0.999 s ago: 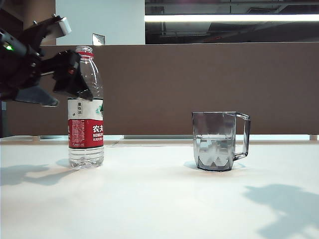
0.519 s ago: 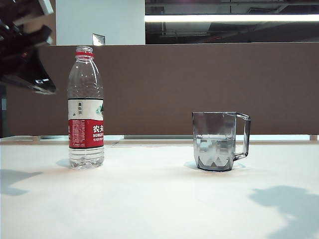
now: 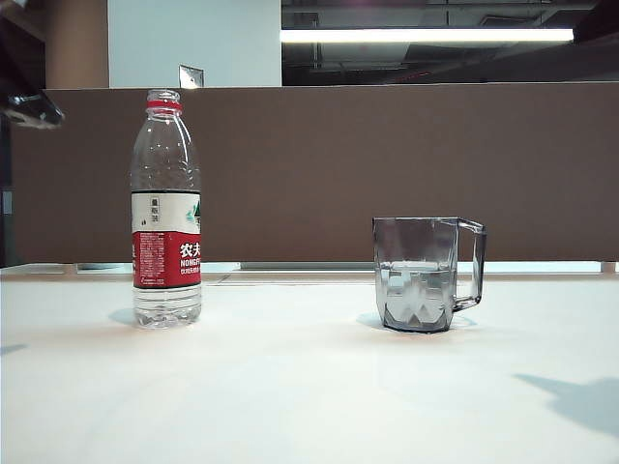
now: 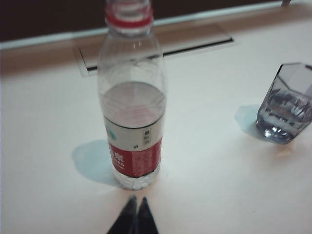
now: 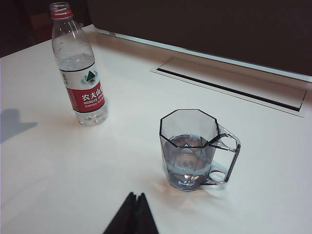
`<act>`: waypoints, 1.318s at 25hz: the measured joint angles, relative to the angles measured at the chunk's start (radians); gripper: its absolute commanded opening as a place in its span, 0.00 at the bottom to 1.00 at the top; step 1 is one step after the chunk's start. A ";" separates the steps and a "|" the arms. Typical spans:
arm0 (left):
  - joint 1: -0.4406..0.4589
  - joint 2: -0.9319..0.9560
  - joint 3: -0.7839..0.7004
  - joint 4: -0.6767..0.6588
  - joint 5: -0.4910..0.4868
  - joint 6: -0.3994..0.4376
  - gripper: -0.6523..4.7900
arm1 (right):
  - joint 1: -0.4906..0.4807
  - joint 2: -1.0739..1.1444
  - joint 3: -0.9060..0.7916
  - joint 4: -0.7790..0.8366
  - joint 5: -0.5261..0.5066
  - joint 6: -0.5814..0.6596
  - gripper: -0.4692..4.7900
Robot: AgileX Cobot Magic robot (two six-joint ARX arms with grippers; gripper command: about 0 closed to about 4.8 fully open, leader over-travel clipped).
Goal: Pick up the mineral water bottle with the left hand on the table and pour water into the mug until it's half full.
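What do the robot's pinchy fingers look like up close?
Both grippers look alike: the left gripper and the right gripper each show two thin black fingers tapering to pointed tips, plain, with no markings or cables showing. In the exterior view, only a dark, shiny bit of the left arm peeks in.

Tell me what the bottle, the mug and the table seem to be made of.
Mineral water bottle: clear thin plastic, probably; ribbed see-through wall, red neck ring, glossy printed label.
Mug: transparent smoky-grey glass or hard plastic, I cannot tell which; faceted walls, angular handle, water visible inside.
Table: smooth white top, slightly glossy, likely laminate; it shows soft reflections.
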 measured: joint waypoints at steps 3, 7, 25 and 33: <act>0.000 -0.061 -0.037 0.000 0.000 0.000 0.11 | 0.000 -0.026 0.000 -0.001 -0.001 0.000 0.09; 0.000 -0.175 -0.100 -0.003 0.000 -0.001 0.11 | 0.000 -0.031 0.001 0.000 0.000 0.000 0.09; 0.000 -0.367 -0.305 0.105 0.000 -0.091 0.11 | 0.000 -0.033 0.001 0.000 0.000 0.000 0.09; 0.000 -0.501 -0.335 0.115 0.000 -0.088 0.11 | 0.000 -0.033 0.001 0.000 0.000 0.000 0.09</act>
